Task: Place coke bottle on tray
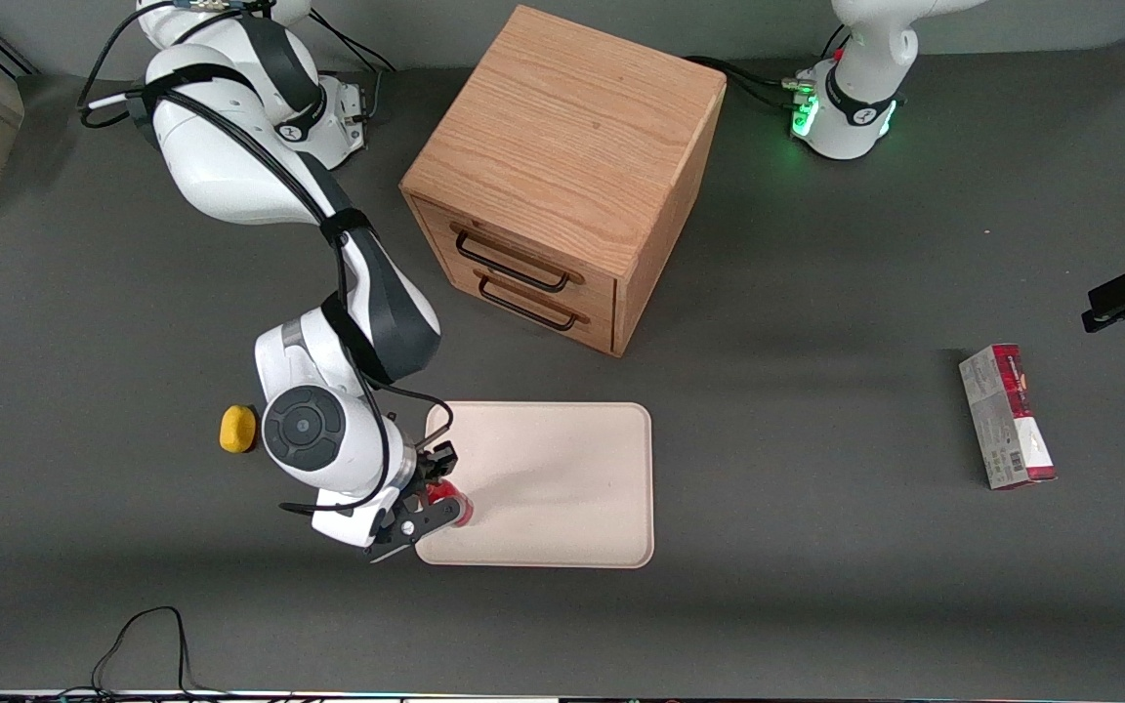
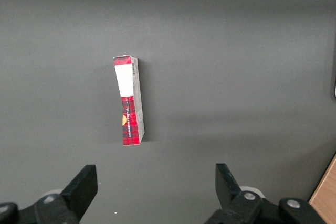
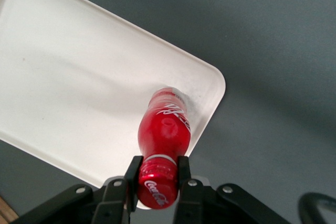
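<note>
The coke bottle [image 3: 165, 129] is small, glossy and red, with white lettering on its cap. My right gripper [image 3: 157, 174] is shut on its cap. The bottle's base rests on or hangs just over the cream-pink tray [image 3: 79, 82], close to one rounded corner. In the front view the gripper [image 1: 431, 493] is over the tray's [image 1: 562, 478] edge toward the working arm's end of the table, and only a bit of the red bottle [image 1: 455, 508] shows beside the fingers.
A wooden two-drawer cabinet [image 1: 562, 176] stands farther from the front camera than the tray. A small yellow object [image 1: 237, 429] lies on the table beside the working arm. A red-and-grey carton [image 1: 1007, 417] [image 2: 129, 100] lies toward the parked arm's end.
</note>
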